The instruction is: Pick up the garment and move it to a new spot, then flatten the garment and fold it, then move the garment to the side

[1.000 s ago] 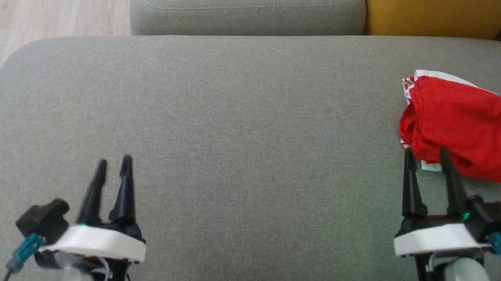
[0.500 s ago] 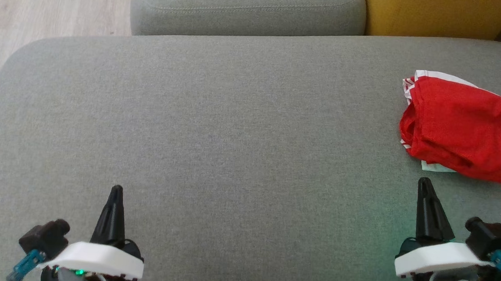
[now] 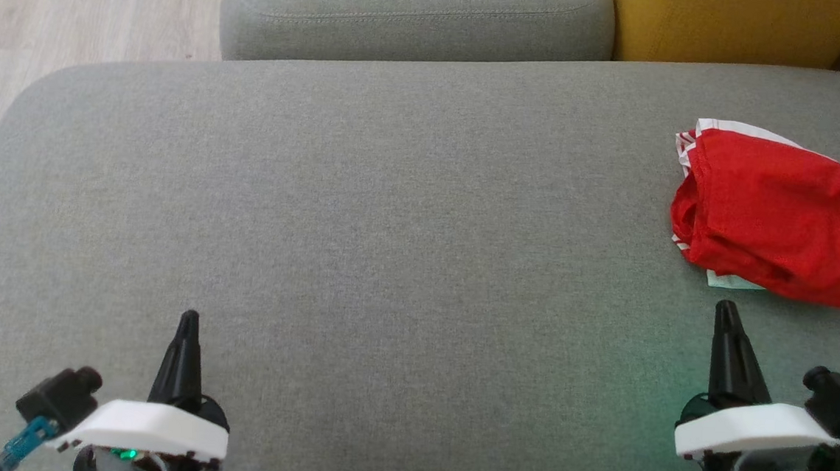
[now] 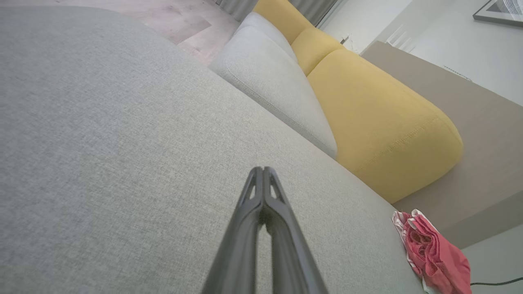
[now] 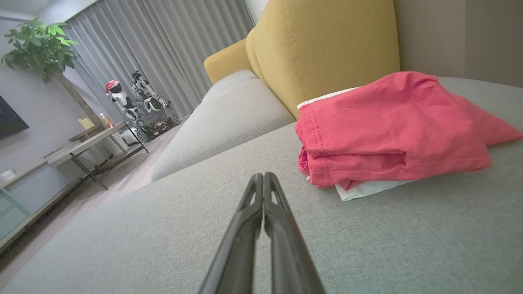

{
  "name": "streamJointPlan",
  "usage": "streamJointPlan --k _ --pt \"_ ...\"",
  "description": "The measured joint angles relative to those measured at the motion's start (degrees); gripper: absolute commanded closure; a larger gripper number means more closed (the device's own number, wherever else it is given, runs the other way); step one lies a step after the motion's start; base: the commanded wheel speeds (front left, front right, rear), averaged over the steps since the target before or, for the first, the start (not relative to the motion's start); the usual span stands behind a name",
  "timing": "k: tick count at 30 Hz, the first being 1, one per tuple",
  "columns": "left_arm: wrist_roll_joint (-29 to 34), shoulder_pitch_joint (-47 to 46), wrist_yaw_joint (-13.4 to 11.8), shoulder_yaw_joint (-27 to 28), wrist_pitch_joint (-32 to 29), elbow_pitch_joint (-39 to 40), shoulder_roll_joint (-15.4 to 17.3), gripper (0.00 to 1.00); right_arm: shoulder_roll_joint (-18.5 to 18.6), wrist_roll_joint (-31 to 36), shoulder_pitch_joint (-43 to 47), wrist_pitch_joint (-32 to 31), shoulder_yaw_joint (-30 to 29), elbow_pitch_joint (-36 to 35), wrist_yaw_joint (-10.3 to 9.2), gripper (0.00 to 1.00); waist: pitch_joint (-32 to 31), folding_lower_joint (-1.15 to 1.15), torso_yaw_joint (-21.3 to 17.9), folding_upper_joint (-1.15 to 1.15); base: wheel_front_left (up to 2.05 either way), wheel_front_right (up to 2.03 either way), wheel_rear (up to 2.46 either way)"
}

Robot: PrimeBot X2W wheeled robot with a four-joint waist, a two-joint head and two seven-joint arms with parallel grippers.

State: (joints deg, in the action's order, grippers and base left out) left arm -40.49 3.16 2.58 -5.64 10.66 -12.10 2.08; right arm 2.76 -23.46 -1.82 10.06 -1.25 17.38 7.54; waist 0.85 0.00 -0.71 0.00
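Head view: red garment (image 3: 776, 216) sits at the right edge of the frame, mid-height, on the grey sofa seat (image 3: 391, 226). It is folded into a loose bundle with layered edges on its left side. White trim shows at its upper left corner, and a pale bit of fabric pokes out under the lower edge.

Right gripper (image 3: 727, 307) is at lower right with its fingers pressed together into one dark point. The tip is just below the garment's lower left corner, near it but not touching, and nothing is held. Left gripper (image 3: 189, 317) is at lower left, fingers also together and empty, over bare seat and well apart from the garment.

Grey back cushion (image 3: 413, 13) is at top centre, yellow cushion (image 3: 730, 24) at top right, light wood floor (image 3: 74, 4) at upper left.

Right wrist view: closed finger pair bottom centre, garment in the right half, resting flat on the seat in front of the yellow cushion. Grey curtains (image 5: 163, 53) and a potted plant (image 5: 36, 45) are at upper left, a low table (image 5: 81, 143) at left.

Left wrist view: closed fingers bottom centre, garment small at lower right near the seat's edge.
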Motion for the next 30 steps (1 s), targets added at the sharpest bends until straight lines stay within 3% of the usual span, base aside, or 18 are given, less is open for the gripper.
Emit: streamJointPlan --k 30 --pt "-15.64 -1.44 1.02 2.67 -4.61 -1.14 0.12 1.00 -0.02 -20.37 -0.04 -4.89 -1.92 -0.23 -0.01 1.00 -0.20 0.00 0.21 0.00 0.00 0.00 0.00"
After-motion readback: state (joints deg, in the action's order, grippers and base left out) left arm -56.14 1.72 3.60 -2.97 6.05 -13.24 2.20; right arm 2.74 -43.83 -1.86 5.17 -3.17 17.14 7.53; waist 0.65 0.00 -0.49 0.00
